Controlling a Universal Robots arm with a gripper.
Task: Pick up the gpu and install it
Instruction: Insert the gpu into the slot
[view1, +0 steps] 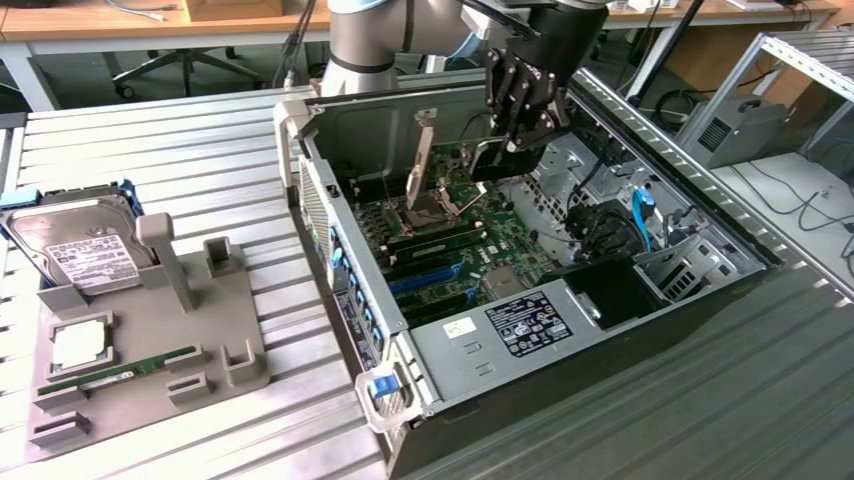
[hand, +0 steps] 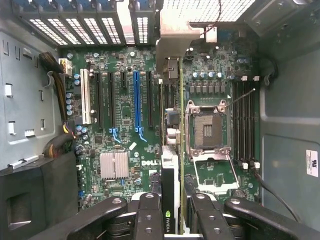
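Observation:
My gripper hangs over the open computer case, shut on the gpu, a slim dark card held on edge. In the wrist view the gpu runs away from my gripper between the black fingers, with its silver bracket at the far end by the case's rear slots. It hovers above the green motherboard, between the row of black and blue expansion slots and the CPU socket. It does not look seated in a slot.
A grey fixture tray at the exterior view's left carries a hard drive, a processor chip and a green memory stick. Cables and a black drive bay crowd the case's right side.

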